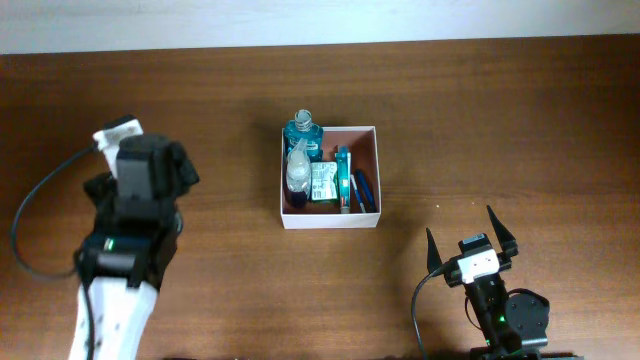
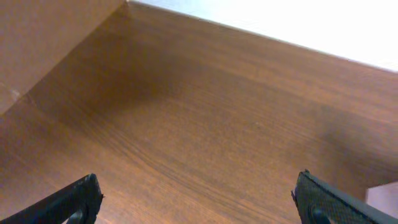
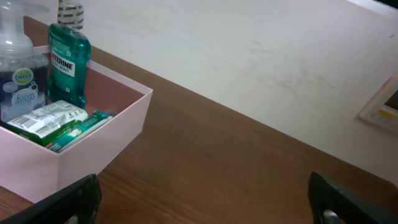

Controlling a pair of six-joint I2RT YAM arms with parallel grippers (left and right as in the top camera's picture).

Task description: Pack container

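The container (image 1: 366, 217), a square white box with a pinkish-brown inside, stands at the table's middle. It holds a green mouthwash bottle (image 1: 303, 133), a clear pump bottle (image 1: 297, 172), a green-and-white packet (image 1: 322, 184), a teal tube (image 1: 344, 178) and a dark blue item (image 1: 363, 190). In the right wrist view the container (image 3: 134, 121) is at the left, with the mouthwash bottle (image 3: 68, 62) and the packet (image 3: 46, 118) inside. My left gripper (image 2: 199, 199) is open and empty over bare table, left of the container. My right gripper (image 1: 470, 233) is open and empty, at the container's front right.
The wooden table (image 1: 500, 120) runs back to a white wall (image 3: 261, 56). A pale device (image 3: 382, 106) hangs on the wall at the right. A black cable (image 1: 25, 220) loops beside the left arm.
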